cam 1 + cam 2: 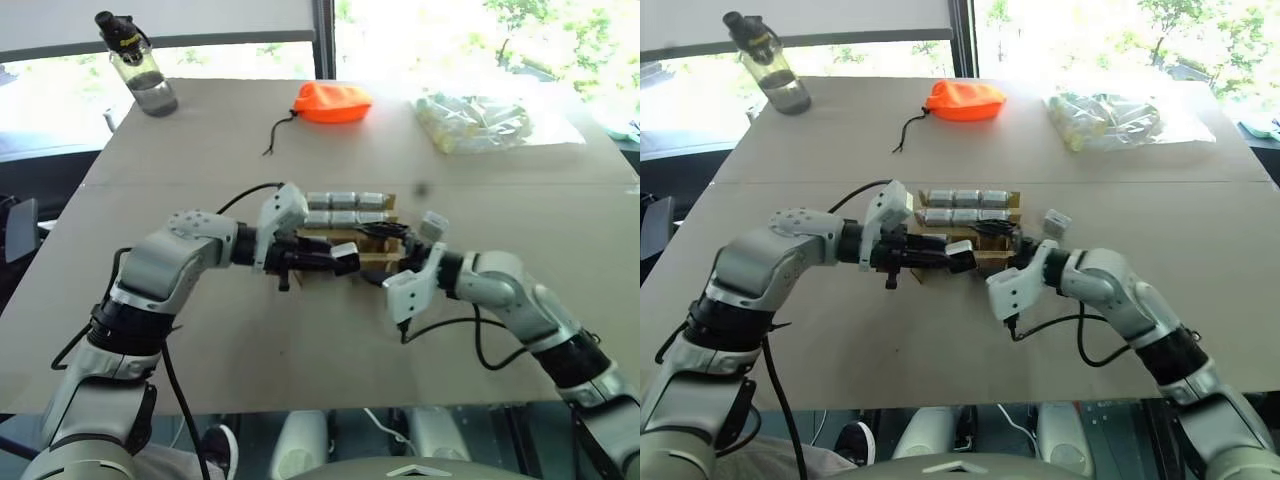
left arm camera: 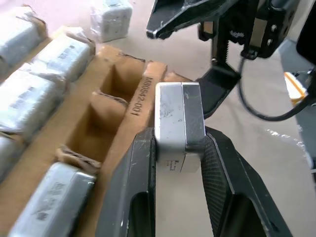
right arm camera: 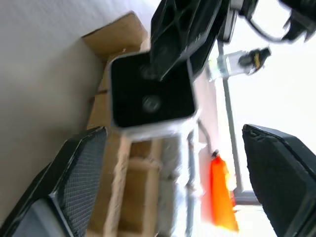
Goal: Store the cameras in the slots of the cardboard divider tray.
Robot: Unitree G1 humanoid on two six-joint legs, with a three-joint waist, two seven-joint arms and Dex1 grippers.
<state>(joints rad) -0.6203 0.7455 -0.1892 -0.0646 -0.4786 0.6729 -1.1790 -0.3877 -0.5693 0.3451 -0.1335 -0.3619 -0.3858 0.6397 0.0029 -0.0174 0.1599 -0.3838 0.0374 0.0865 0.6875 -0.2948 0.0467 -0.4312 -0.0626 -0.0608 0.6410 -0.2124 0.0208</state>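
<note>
The left claw [image 2: 178, 163] is clamped on a silver-grey camera [image 2: 177, 123], squeezing its two flat sides between the black ribbed fingers [image 2: 219, 170], and holds it just above the near edge of the cardboard divider tray [image 2: 136, 101]. The right claw [image 3: 173, 177] stands wide apart with nothing between its fingers, close in front of that same camera, whose black face [image 3: 150, 96] with small round marks is turned toward it. Printed along one cardboard strip is "M80542-001"; small print on the camera's side is too fine to read. The tray's two far rows are filled with cameras [image 1: 953, 206]; the nearer slots are partly empty, and one more camera [image 1: 1056, 221] lies on the table just beside the tray. The table [image 1: 200, 150] is a broad tan surface, carrying an orange pouch [image 1: 331, 102], a clear bag of pale tubes [image 1: 475, 122] and a water bottle [image 1: 140, 70] at its far side, before bright windows.
</note>
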